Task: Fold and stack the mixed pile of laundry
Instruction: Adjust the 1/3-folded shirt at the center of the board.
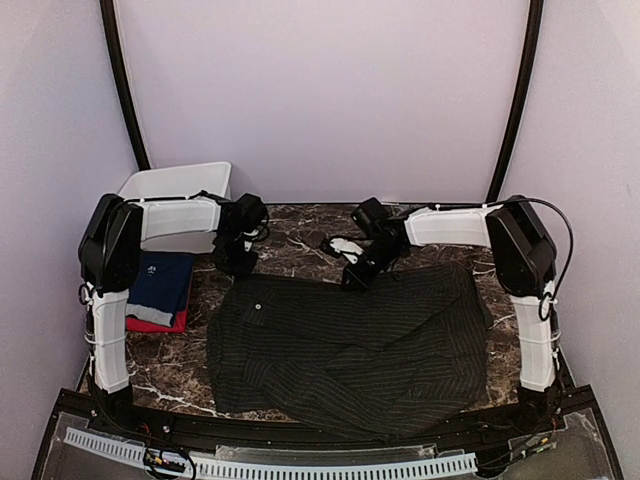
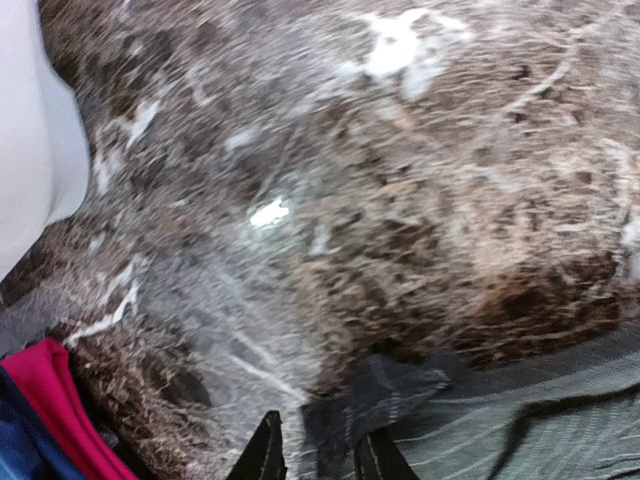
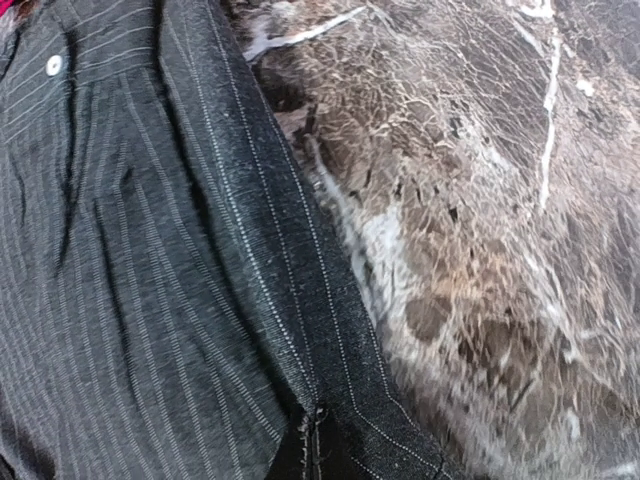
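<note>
The dark charcoal pinstriped shirt lies spread on the marble table. My left gripper is at its far left corner. In the left wrist view the gripper is open, with a corner of the shirt between the fingers. My right gripper is at the shirt's far edge. In the right wrist view the gripper is shut on the shirt's hemmed edge, with the fingertips in sight. The navy T-shirt lies folded on the red T-shirt at the left.
A white plastic bin stands at the back left corner, behind the left arm. The red T-shirt and the navy one lie close to the left gripper's left side. Lilac walls close in the table on three sides.
</note>
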You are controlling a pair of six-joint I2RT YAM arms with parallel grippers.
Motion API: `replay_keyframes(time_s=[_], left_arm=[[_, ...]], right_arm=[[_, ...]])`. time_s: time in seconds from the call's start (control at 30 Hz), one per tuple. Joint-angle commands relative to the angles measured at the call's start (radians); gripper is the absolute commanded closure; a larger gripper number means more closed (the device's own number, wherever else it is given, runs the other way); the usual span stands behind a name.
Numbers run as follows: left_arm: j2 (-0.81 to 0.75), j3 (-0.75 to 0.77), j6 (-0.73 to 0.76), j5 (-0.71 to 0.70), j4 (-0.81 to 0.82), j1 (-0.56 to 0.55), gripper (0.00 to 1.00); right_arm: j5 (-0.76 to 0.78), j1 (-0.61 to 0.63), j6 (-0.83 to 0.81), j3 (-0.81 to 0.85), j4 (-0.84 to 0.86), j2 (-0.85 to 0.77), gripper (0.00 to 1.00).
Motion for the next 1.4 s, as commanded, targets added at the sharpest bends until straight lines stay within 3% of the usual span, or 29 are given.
replay_keyframes(time_s=[0.0, 0.17, 0.3, 0.37, 0.57, 0.7, 0.9, 1.2, 1.37], left_arm=[[-0.047, -0.035, -0.038, -0.098, -0.082, 0.019, 0.74], [-0.115, -0.091, -0.055, -0.093, -0.074, 0.025, 0.74], [-0.243, -0.140, -0.055, 0.006, 0.016, 0.026, 0.75], [-0.279, -0.131, -0.051, 0.057, 0.045, 0.026, 0.69], [-0.228, -0.043, -0.061, 0.294, 0.107, 0.026, 0.61], [-0.173, -0.026, -0.071, 0.372, 0.135, 0.026, 0.58], [-0.230, -0.099, -0.123, 0.276, 0.117, 0.070, 0.51], [-0.353, -0.238, -0.099, 0.066, 0.002, 0.142, 0.66], [-0.409, -0.238, -0.066, 0.139, 0.032, 0.142, 0.70]], right_arm=[[0.056, 0.013, 0.010, -0.059, 0.031, -0.102, 1.00], [0.104, 0.051, 0.016, -0.108, 0.045, -0.127, 1.00], [0.143, 0.088, 0.027, -0.137, 0.073, -0.141, 1.00], [0.162, 0.103, 0.028, -0.148, 0.090, -0.152, 1.00], [0.217, 0.126, 0.030, -0.157, 0.127, -0.185, 1.00], [0.225, 0.133, 0.030, -0.175, 0.147, -0.214, 1.00], [0.246, 0.134, 0.019, -0.172, 0.132, -0.194, 1.00], [0.251, 0.135, 0.027, -0.210, 0.158, -0.242, 1.00], [0.246, 0.150, 0.009, -0.240, 0.188, -0.303, 1.00]])
